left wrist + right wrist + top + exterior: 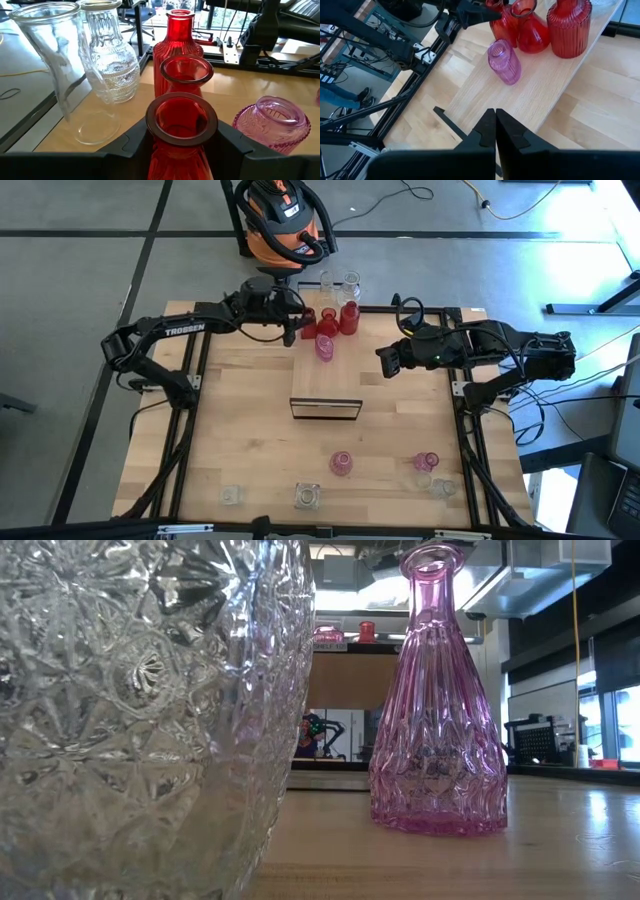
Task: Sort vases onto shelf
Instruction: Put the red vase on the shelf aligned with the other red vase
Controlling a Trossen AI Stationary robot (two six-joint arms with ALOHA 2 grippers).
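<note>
The shelf [325, 380] is a light plank with a dark front edge, standing mid-table. At its far end stand three red vases [349, 316], a pink vase [325, 348] and, beyond them, two clear vases [350, 281]. My left gripper [297, 326] reaches in from the left and is shut on the leftmost red vase [181, 120]. My right gripper [495, 117] is shut and hovers right of the shelf, touching nothing. Near the table's front edge stand two more pink vases [341, 464] and several clear ones [307, 497]. My left gripper pinches the leftmost red vase by its neck [180, 145], just under the flared rim, one finger [131, 142] on each side. The fingers come roughly level from the table's left. The vase stands upright; the fingers hide its base in the wrist view.
An orange shop vacuum [283, 218] stands on the floor beyond the table's far edge. In the low view a large clear vase [140, 710] and a pink vase [437, 700] fill the foreground. Bare tabletop [240, 410] lies left and right of the shelf.
</note>
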